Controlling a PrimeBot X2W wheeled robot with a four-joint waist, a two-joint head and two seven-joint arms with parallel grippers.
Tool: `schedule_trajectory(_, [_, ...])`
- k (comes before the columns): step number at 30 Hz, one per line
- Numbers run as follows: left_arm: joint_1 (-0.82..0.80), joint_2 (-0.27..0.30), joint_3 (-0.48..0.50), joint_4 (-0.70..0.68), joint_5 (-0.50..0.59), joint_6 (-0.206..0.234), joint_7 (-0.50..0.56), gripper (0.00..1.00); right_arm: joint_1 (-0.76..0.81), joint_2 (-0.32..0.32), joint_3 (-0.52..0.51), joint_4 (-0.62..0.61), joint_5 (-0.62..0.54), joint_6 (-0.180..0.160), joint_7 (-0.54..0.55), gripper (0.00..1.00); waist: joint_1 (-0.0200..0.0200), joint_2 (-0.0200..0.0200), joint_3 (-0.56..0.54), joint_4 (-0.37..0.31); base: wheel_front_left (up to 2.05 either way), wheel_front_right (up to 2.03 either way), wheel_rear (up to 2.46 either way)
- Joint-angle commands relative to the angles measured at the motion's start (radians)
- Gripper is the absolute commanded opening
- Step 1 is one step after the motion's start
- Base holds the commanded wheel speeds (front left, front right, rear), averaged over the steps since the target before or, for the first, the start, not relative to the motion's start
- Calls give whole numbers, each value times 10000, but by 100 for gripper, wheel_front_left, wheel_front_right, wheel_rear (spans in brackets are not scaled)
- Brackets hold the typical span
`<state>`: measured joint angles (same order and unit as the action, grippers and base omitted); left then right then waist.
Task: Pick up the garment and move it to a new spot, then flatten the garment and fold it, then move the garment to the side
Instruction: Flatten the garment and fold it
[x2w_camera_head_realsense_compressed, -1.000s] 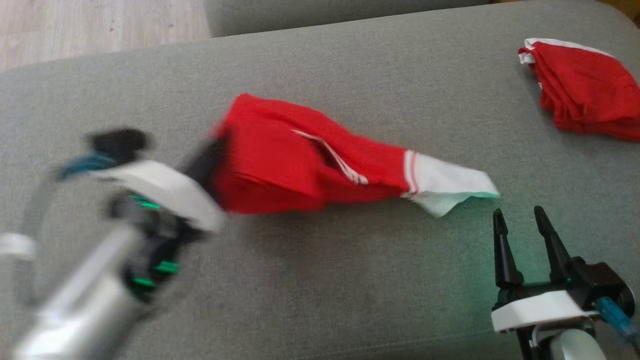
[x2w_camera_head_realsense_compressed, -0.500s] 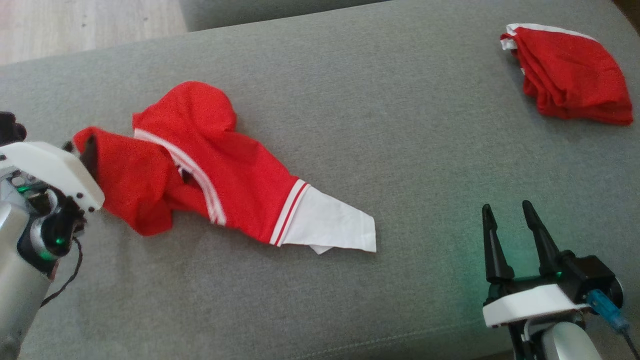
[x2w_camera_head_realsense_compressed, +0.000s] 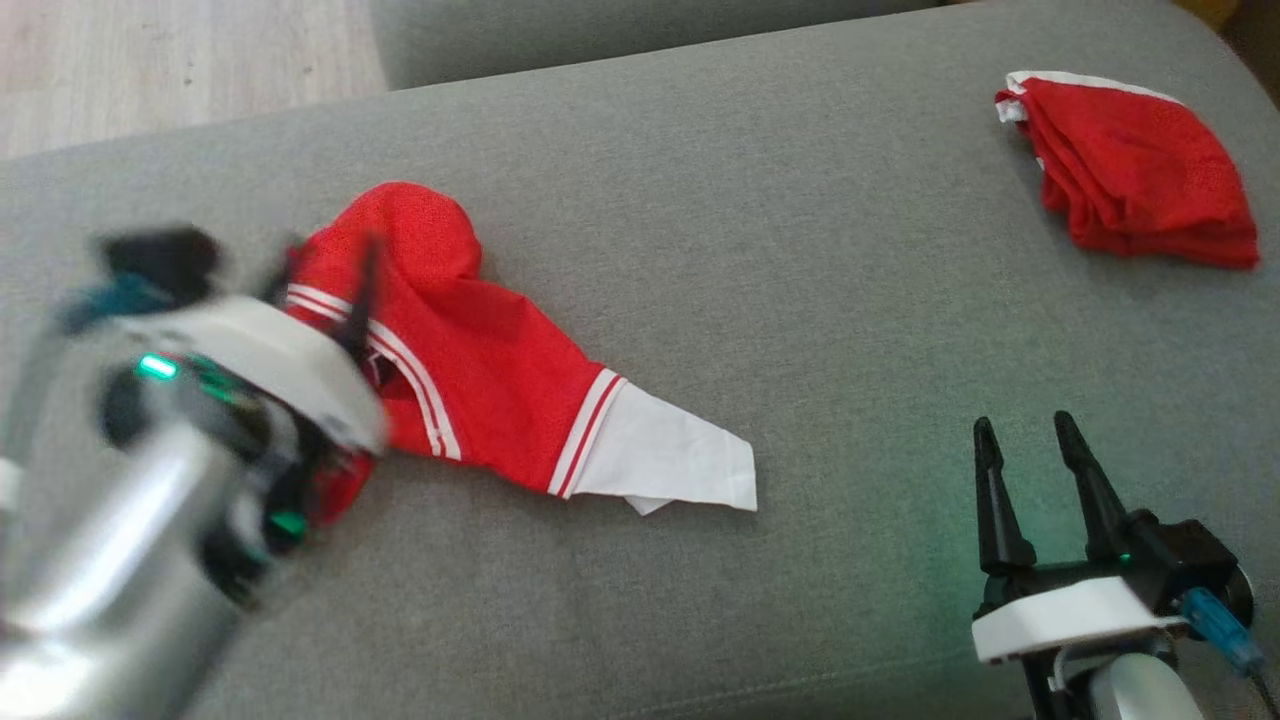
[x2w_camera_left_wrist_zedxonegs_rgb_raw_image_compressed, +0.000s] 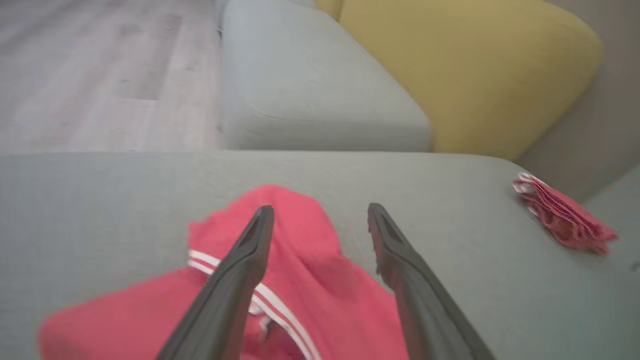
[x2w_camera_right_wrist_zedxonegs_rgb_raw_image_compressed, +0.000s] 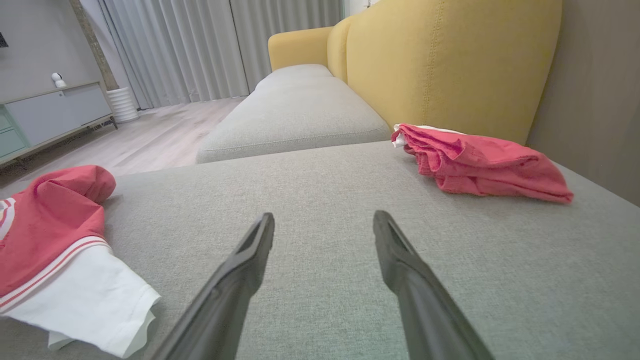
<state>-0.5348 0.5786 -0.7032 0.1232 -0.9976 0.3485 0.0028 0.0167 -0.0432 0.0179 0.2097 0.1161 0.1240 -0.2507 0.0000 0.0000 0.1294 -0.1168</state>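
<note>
The garment (x2w_camera_head_realsense_compressed: 470, 370) is red with white stripes and a white end, and lies crumpled on the grey sofa seat at centre left. It shows too in the left wrist view (x2w_camera_left_wrist_zedxonegs_rgb_raw_image_compressed: 310, 280) and the right wrist view (x2w_camera_right_wrist_zedxonegs_rgb_raw_image_compressed: 55, 225). My left gripper (x2w_camera_head_realsense_compressed: 320, 275), blurred by motion, hovers over the garment's left part; its fingers (x2w_camera_left_wrist_zedxonegs_rgb_raw_image_compressed: 240, 270) stand wide apart above the red cloth with nothing between them. Open and empty, my right gripper (x2w_camera_head_realsense_compressed: 1020, 450) rests low at the lower right, well clear of the garment's white end.
A second red folded cloth (x2w_camera_head_realsense_compressed: 1130, 170) lies at the sofa seat's far right corner (x2w_camera_right_wrist_zedxonegs_rgb_raw_image_compressed: 480, 160). Yellow backrest cushions (x2w_camera_right_wrist_zedxonegs_rgb_raw_image_compressed: 440, 65) rise behind it. Another grey seat (x2w_camera_left_wrist_zedxonegs_rgb_raw_image_compressed: 310, 85) and a wooden floor (x2w_camera_head_realsense_compressed: 180, 60) lie beyond the far edge.
My left gripper pulled the garment to the left, opened and let it drop, then moved over it. The camera shifted slightly. The right gripper stayed put.
</note>
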Motion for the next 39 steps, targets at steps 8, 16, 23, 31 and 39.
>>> schedule_trajectory(8, [1242, -1350, -560, 26, -55, 1133, -121, 100, -67, -70, 412, -341, 122, 67, -111, 100, 0, 0, 162, 145, 0, 0, 0])
schedule_trajectory(16, [1368, -2017, -446, 1403, -213, 865, -792, 100, -7, -70, 328, -314, -75, 67, -111, 100, 0, 0, 266, 216, 0, 0, 0])
schedule_trajectory(23, [1222, -2534, -658, 1972, -352, 261, -858, 100, -101, -70, 411, -271, -112, 67, -111, 100, 0, 0, 268, 188, 0, 0, 0])
schedule_trajectory(31, [953, -2746, -758, 2220, -258, 24, -1003, 39, -68, -70, 416, -233, -94, 67, -111, 100, 0, 0, 257, 89, 0, 0, 0])
schedule_trajectory(39, [746, -2548, -962, 1832, 22, -20, -960, 0, -18, -70, 395, -212, -77, 67, -111, 100, 0, 0, 168, 29, 0, 0, 0])
